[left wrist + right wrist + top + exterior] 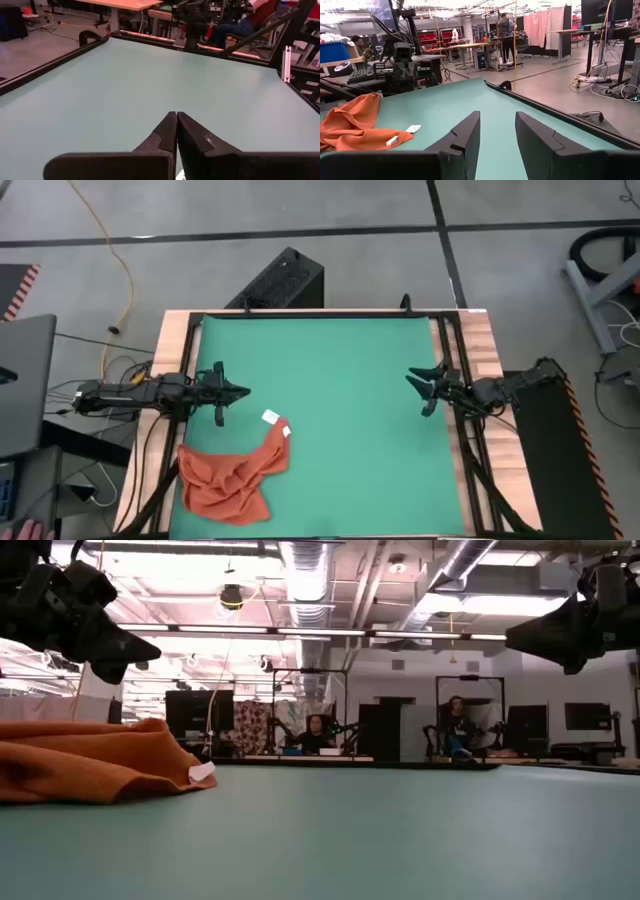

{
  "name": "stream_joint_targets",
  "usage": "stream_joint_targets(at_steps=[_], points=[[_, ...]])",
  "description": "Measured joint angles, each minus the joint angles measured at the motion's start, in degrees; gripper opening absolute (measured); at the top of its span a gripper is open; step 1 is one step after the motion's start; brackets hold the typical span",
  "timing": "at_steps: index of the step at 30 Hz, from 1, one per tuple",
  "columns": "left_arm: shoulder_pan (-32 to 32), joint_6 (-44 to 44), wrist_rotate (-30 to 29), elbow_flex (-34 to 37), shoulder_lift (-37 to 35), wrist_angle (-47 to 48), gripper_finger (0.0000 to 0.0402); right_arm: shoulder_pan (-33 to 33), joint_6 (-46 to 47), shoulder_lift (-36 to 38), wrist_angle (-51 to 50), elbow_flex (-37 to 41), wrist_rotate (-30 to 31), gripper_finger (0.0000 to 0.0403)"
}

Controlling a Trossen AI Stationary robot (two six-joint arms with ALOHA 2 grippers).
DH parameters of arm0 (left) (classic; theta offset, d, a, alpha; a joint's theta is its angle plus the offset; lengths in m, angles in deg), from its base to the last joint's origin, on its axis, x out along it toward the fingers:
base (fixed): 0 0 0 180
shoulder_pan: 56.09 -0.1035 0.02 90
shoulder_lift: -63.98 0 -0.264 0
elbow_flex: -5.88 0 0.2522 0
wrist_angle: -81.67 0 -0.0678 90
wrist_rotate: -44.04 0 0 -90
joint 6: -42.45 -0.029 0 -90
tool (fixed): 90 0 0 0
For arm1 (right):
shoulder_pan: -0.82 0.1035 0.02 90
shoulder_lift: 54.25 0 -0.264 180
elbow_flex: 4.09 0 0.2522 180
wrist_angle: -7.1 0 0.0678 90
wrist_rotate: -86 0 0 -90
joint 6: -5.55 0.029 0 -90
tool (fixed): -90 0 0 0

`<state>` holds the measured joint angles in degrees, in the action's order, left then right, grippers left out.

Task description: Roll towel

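The towel (pixel 228 478) lies crumpled on the green mat (pixel 340 400), near the mat's front-left corner, w/ a narrow strip reaching up toward the mat's middle. A white tag (pixel 286 431) sits at the tip of that strip, and a second small white label (pixel 270 417) is just beside it, on the edge of the cloth. Bunched and folded over itself, so prob. it needs spreading flat before any rolling; task looks not yet begun.

Left gripper (pixel 240 391) hovers above the mat just behind the towel, nothing in it, fingers (pixel 165 132) pressed together and clenched on air. It's the nearer arm to the cloth, so likely the one to reach first.

Right gripper (pixel 412 379) hangs above the mat's right side, well apart from the towel, fingers (pixel 467 130) spread w/ a clear gap, released and empty. Looks parked, waiting.
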<state>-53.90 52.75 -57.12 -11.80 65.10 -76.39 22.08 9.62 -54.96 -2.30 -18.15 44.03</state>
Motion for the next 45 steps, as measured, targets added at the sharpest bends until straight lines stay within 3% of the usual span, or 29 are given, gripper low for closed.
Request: stream_joint_targets(at_steps=[37,45], points=[[0.0,0.0,0.0,0.02,-0.02,0.02,0.0,0.01,0.0,0.02,-0.02,0.02,0.0,0.0147],[-0.01,-5.84,-0.07,0.01,0.0,0.01,0.0,0.0,-0.01,0.01,-0.01,0.02,0.0,0.0147]])
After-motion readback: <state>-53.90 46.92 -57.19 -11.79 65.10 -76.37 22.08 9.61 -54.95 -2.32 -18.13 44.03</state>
